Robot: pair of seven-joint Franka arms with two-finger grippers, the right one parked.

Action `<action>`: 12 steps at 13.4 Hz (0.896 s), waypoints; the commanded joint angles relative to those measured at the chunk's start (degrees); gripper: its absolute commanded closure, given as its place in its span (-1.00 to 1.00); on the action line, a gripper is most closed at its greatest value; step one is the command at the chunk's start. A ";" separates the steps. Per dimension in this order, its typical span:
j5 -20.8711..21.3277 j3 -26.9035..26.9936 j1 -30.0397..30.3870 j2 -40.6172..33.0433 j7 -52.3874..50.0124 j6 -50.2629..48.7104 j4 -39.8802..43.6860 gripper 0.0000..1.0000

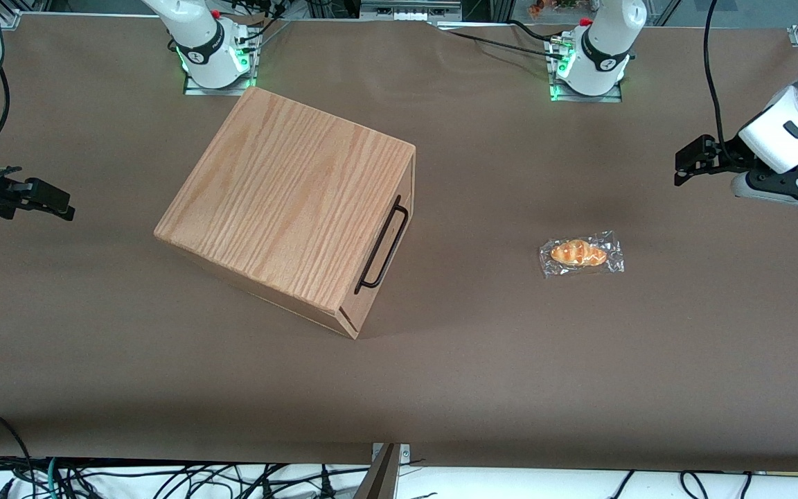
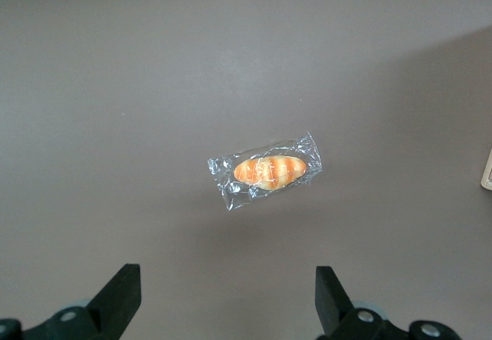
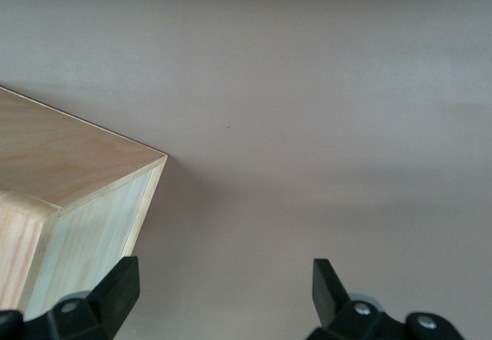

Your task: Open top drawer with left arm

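The oak-grain cabinet stands on the brown table, turned at an angle. Its top drawer sits shut and flush, the front facing the working arm's end of the table. A long thin black wire handle runs along that front. The left arm's gripper hovers above the table at the working arm's end, well apart from the cabinet. Its black fingers are spread wide with nothing between them, so the gripper is open. A corner of the cabinet shows in the right wrist view.
A wrapped orange bread roll lies on the table between the drawer front and the gripper; the left wrist view looks down on this roll. Arm bases stand farther from the front camera than the cabinet.
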 commanded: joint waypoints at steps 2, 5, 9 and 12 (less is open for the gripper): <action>-0.67 0.23 -0.02 0.32 -0.26 -0.42 0.70 -1.00; -0.50 0.23 -0.02 0.32 -0.52 -0.42 0.70 -1.00; -0.24 0.23 -0.11 0.32 -0.61 -1.30 0.61 -1.00; -0.15 0.23 -0.11 0.59 -0.52 -1.56 0.70 -1.00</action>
